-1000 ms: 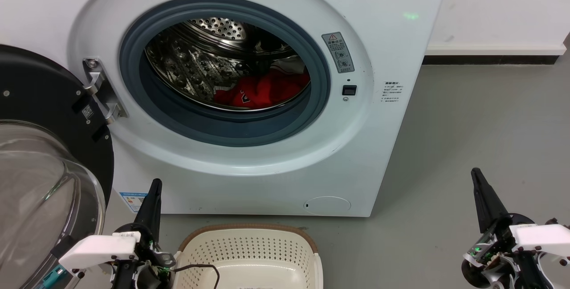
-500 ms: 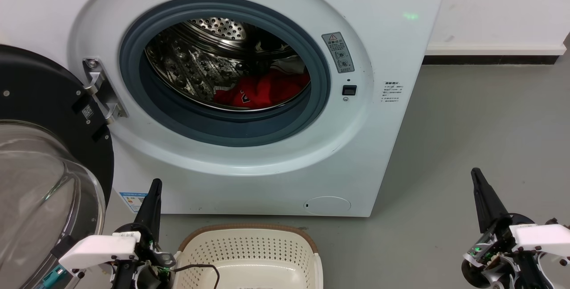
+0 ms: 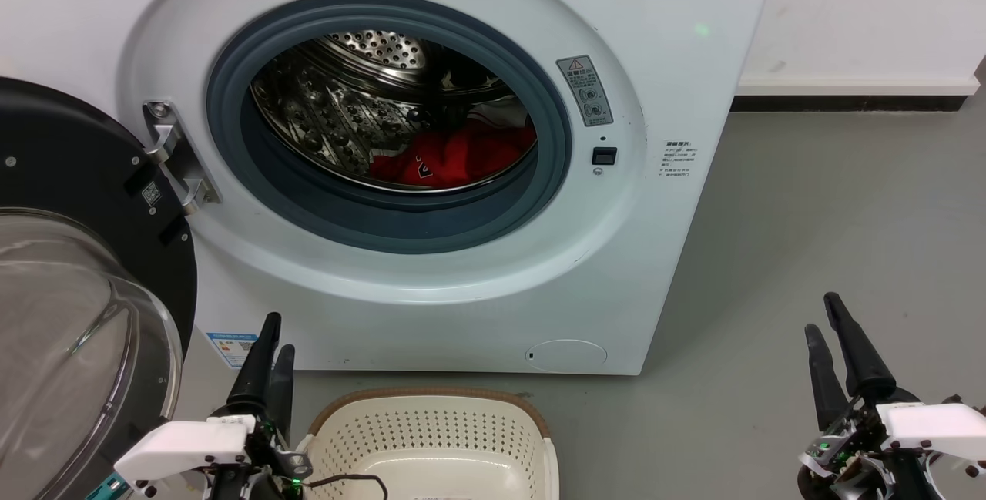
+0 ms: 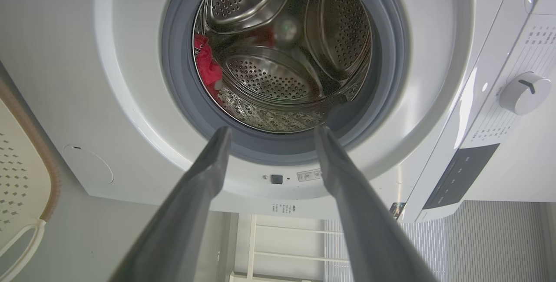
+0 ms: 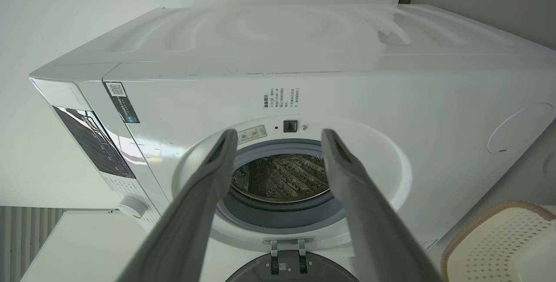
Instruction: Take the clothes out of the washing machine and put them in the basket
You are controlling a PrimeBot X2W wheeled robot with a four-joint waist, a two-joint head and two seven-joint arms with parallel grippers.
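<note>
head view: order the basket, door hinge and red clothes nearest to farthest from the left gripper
1. basket, just right of the left gripper.
2. door hinge, up left on the washing machine.
3. clothes, deep inside the drum.

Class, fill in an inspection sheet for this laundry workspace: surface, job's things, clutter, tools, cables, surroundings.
Surface: bare grey floor.
Job's things: bright red fabric garment lies inside the steel drum of the large white front-loading washing machine, its black-framed glass door swung open on the robot's left; cream perforated plastic basket with brown woven rim stands before the machine, no clothes seen in it.
Clutter: nothing seen.
Tools: left tool open beside the basket; right tool open above the floor, holding nothing.
Cables: thin black cable loops across the basket's near left part.
Surroundings: white wall with dark skirting behind.
</note>
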